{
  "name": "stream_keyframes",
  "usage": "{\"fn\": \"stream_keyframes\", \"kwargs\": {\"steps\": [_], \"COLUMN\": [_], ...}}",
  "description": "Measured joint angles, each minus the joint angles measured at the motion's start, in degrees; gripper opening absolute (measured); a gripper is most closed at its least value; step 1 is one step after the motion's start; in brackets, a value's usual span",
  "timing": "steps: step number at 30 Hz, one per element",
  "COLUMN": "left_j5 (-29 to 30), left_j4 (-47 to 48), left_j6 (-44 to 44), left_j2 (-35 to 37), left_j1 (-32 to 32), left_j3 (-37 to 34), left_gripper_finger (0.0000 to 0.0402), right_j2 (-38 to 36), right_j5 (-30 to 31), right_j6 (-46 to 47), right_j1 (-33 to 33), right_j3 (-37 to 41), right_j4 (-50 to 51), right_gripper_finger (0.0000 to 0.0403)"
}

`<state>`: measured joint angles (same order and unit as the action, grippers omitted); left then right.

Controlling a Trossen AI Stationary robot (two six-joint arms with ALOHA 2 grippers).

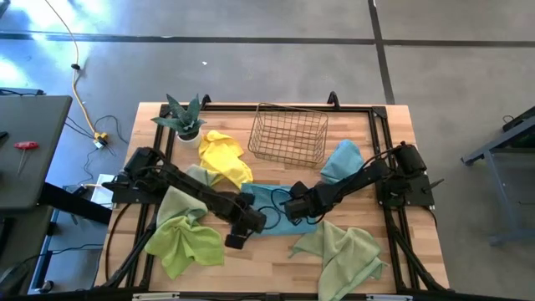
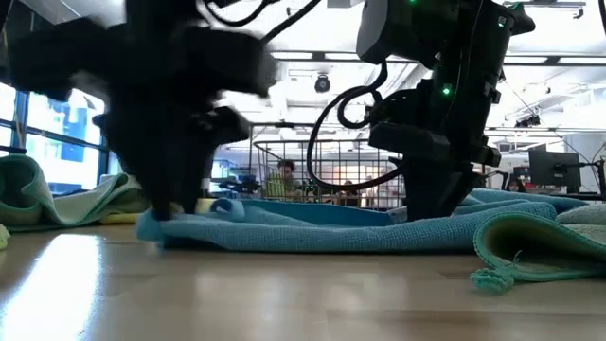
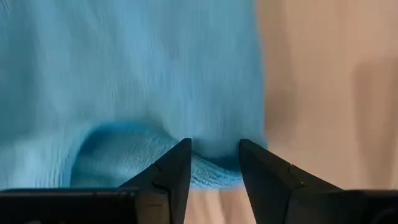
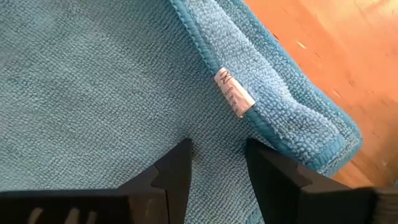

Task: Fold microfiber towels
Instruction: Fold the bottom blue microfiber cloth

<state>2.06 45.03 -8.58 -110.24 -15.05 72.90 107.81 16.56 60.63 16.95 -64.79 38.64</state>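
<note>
Wooden boards form the table point(image 1: 276, 267), which stands on a grey floor, with a cable trailing off past its far left corner. At the far left of the table sits a spiky potted plant point(image 1: 182, 117), and below it, at the near left, a lime green towel point(image 1: 180, 238) lies crumpled. A yellow towel point(image 1: 224, 157) is bunched just right of the plant. The left gripper point(image 1: 236, 240) is down at the left end of the light blue towel point(image 1: 272, 201) spread in the middle of the table; in its wrist view its fingers point(image 3: 171, 177) stand a little apart with a raised fold of the blue cloth's edge between them, not closed on it. A wire basket point(image 1: 288, 134) stands at the far edge, behind the blue towel. The right gripper point(image 1: 294, 209) is on the same towel's right part; its fingers point(image 4: 174, 174) press into the cloth with a narrow gap, next to a folded-over hem with a white label point(image 4: 234, 92), and whether they grip cloth I cannot tell. Further right, another blue towel point(image 1: 343, 159) lies under the right arm, and a pale sage towel point(image 1: 343, 251) is heaped at the near right.
</note>
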Motion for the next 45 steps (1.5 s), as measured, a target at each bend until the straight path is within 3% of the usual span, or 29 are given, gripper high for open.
{"fn": "stream_keyframes", "kwargs": {"steps": [5, 8, 16, 20, 24, 29, 38, 45], "left_j5": [3.5, 4.5, 3.6, 9.2, 10.8, 12.8, 9.5, 13.5], "left_j4": [12.4, 14.5, 5.3, -0.4, -10.0, -10.3, 0.2, 9.6], "left_j6": [1.3, 0.7, -1.9, 1.6, 3.2, 4.3, 6.1, 12.0], "left_j2": [0.6, 0.6, 2.9, 2.9, 1.6, 0.7, 0.8, 4.8], "left_j1": [-1.4, -1.4, -1.9, -1.5, 0.9, 4.9, 11.1, 11.7], "left_j3": [0.0, 0.0, 3.1, 5.2, 3.6, 0.2, -4.8, -5.7], "left_gripper_finger": [0.0126, 0.0126, 0.0126, 0.0126, 0.0126, 0.0126, 0.0126, 0.0126], "right_j2": [0.0, 0.0, 0.0, 0.0, 0.0, 0.0, 0.0, 0.0], "right_j5": [0.0, 0.0, -0.2, -0.5, -0.7, -1.7, -1.9, -2.0], "right_j6": [-1.5, -1.7, -2.2, -2.6, -2.5, -2.4, -2.2, -1.5], "right_j1": [0.0, 0.0, 0.0, 0.0, 0.0, 0.0, 0.1, 0.1], "right_j3": [0.0, 0.0, 0.0, 0.0, 0.0, 0.0, 0.0, 0.0], "right_j4": [0.1, 0.2, 0.1, -0.1, 0.0, 0.1, 0.4, 0.8], "right_gripper_finger": [0.0144, 0.0144, 0.0144, 0.0144, 0.0144, 0.0144, 0.0144, 0.0144]}}
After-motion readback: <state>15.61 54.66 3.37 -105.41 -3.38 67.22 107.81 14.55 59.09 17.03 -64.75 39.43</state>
